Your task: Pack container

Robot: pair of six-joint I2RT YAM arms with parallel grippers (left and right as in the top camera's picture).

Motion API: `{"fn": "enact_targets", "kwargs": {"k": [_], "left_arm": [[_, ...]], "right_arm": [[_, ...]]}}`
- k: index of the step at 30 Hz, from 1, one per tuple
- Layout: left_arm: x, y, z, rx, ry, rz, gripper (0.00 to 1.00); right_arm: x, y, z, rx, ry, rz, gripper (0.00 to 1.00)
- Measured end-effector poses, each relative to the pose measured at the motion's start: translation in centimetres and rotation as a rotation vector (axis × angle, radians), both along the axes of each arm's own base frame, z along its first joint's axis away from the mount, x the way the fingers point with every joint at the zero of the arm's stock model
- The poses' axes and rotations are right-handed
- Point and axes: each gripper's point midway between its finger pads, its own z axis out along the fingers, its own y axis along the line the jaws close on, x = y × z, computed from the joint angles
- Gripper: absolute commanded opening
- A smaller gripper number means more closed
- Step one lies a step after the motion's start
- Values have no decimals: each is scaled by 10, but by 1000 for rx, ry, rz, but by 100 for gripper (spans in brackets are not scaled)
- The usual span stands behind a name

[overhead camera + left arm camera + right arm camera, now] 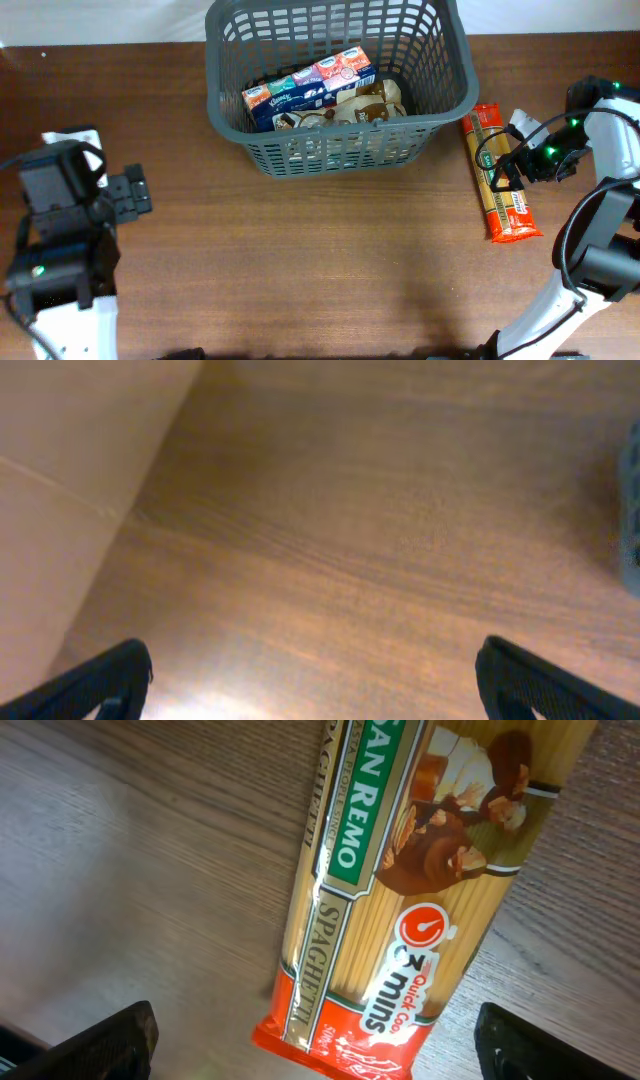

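Matt grey plastic container [340, 90], glossy plastic-film spaghetti packet [400, 900], and smooth, slightly sheeny wood-grain table [300, 260].

A dark brown wood-grain table [300, 260] carries everything. Near its right edge lies a long clear-and-orange packet of San Remo spaghetti [500, 180], flat, its length running far to near, red end nearest. At the table's far middle sit a blue-and-white row of tissue packs [308, 88] and, touching it, a crumpled brown packet [365, 105].

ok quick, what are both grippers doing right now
Left gripper: open, holding nothing.
Right gripper: open over the spaghetti packet, not gripping it.
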Motion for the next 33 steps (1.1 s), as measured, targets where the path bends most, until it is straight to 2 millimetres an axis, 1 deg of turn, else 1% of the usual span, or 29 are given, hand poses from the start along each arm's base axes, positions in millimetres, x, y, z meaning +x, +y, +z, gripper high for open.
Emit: {"fn": "enact_targets", "kwargs": {"k": [1,2,6,9,13,20,23,25,30,31,33], "left_arm": [[3,1,-9,-2,8,0,99],[5,1,-13,-3,11,-1,99],[13,6,-20,-24,1,3,99],[17,13,-27,-53,4,15,99],[21,18,-37,-88,23,22,99],[25,16,-38,-102,16,8,99],[26,16,-37,-103,10,6,99],[26,16,-37,-103,9,5,99],[26,16,-37,-103,9,5,99],[26,16,-37,-103,9,5,99],[27,16,-36,-102,4,5,99]], "right_arm": [[0,0,0,0,0,-1,99],[0,0,0,-1,-1,0,99],[9,-6,-1,-12,-41,-7,99],[20,-15,-3,-34,-97,-9,99],[25,-22,-3,-44,-139,55,99],[34,-28,-4,-81,-191,133,99],[35,-23,-7,-79,-186,165,99],[36,-15,-16,-68,-166,187,99],[37,7,-47,-42,-93,249,99],[37,9,-51,-48,-80,262,99],[37,12,-52,-56,-76,275,99]]}}
